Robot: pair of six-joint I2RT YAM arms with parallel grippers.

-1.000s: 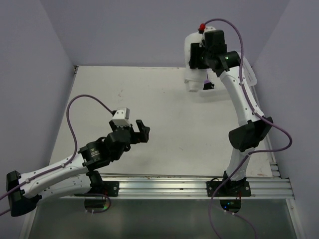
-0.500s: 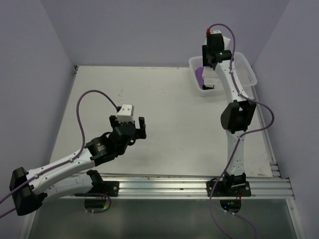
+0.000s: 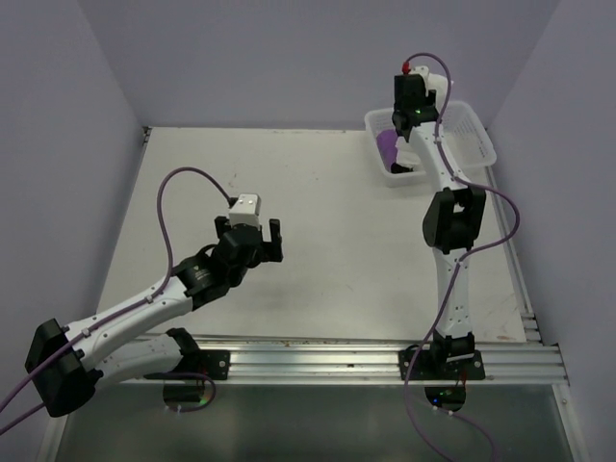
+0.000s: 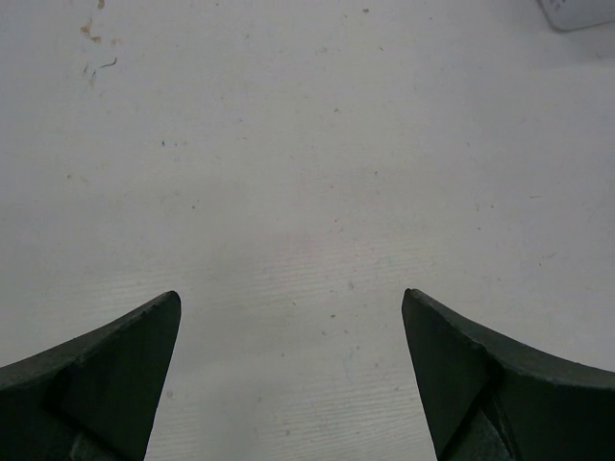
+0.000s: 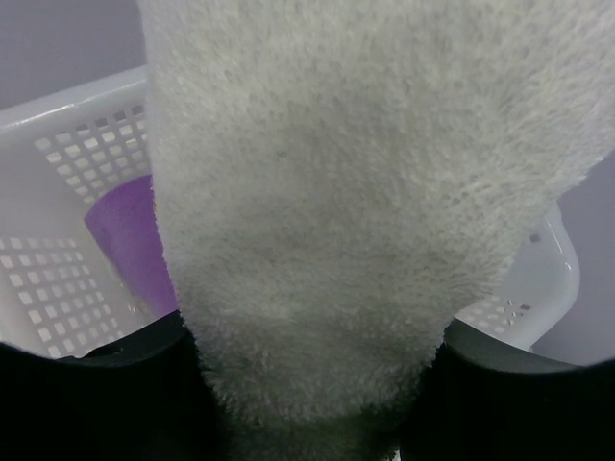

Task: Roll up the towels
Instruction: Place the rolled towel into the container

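Towel in white point(image 5: 317, 192) pinched between right fingers point(image 5: 86, 403), purple towel point(image 5: 130, 240) in basket point(image 5: 58, 144)

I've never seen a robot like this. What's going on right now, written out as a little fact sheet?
left gripper: open, holding nothing, above the table
right gripper: closed on the white towel, above the basket
white towel: fluffy, fills the space between the fingers
purple towel: lying inside the basket
basket: white perforated plastic, at the table's far right corner
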